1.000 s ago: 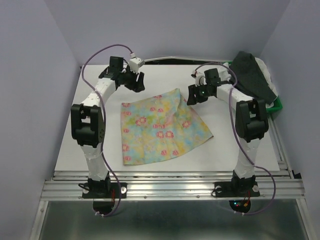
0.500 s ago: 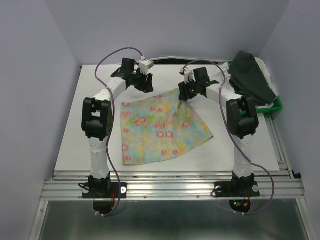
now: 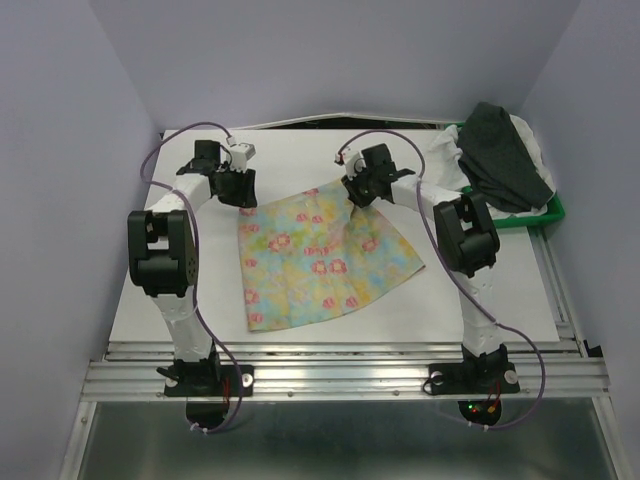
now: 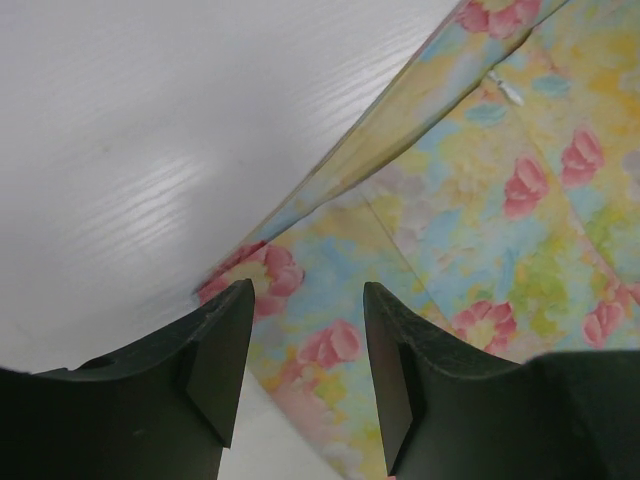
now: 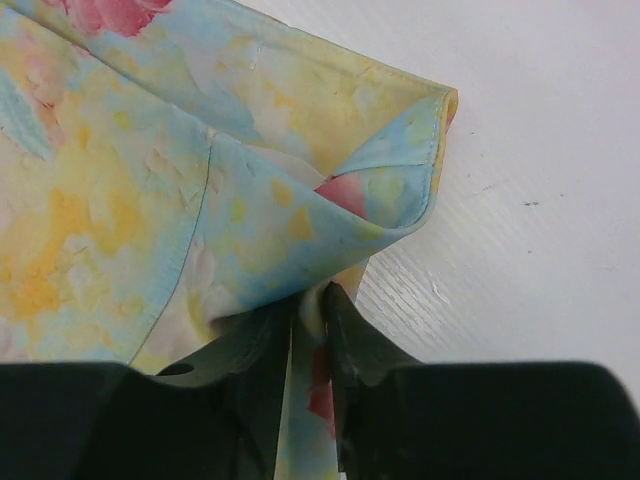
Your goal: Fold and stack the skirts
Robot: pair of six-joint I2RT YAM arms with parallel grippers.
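The pastel yellow floral skirt [image 3: 315, 255] lies spread flat on the white table. My left gripper [image 3: 238, 190] is open over the skirt's far left corner, its fingers [image 4: 215, 360] straddling the floral cloth [image 4: 480, 190] with the edge between them. My right gripper [image 3: 358, 192] is shut on the skirt's far right corner, and the cloth [image 5: 250, 180] bunches up between its fingers [image 5: 350, 350]. The dark charcoal skirt [image 3: 505, 155] lies on top of the white crinkly skirt [image 3: 450, 160] at the far right.
A green tray [image 3: 552, 212] sits under the charcoal and white skirts at the table's far right edge. The white table [image 3: 190, 290] runs to purple walls at the left, back and right. A metal rail [image 3: 340, 375] crosses the near edge.
Both grippers have come down from above the table's far side onto the floral skirt's far corners. The left moved left to its corner; the right closed on the cloth.
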